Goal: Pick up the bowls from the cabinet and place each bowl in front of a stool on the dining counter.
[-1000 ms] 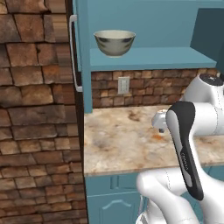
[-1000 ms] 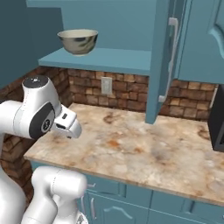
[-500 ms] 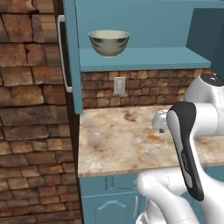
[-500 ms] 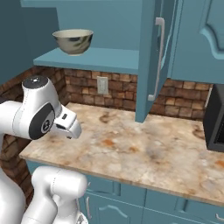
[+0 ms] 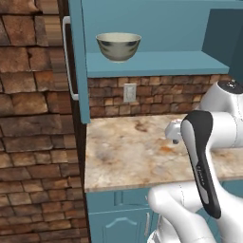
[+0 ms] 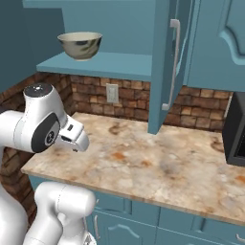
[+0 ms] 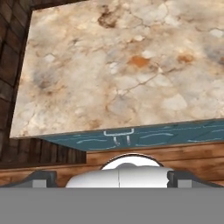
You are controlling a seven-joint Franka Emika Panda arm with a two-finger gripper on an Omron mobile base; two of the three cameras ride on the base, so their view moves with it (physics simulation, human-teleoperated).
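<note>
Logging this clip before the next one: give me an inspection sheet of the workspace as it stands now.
Surface: stone counter under the cabinet, bare.
Job's things: one beige-olive bowl upright on the shelf of the open cabinet; second bowl and dining counter nothing seen.
Clutter: nothing seen.
Hand: hand open, empty, pointing down at the counter, far below the bowl.
Cables: nothing seen.
Surroundings: brick wall, wall outlet, dark appliance at right, teal drawer below.

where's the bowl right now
The beige-olive bowl sits upright on the open teal cabinet shelf, near its left end, above the wall outlet.
</note>
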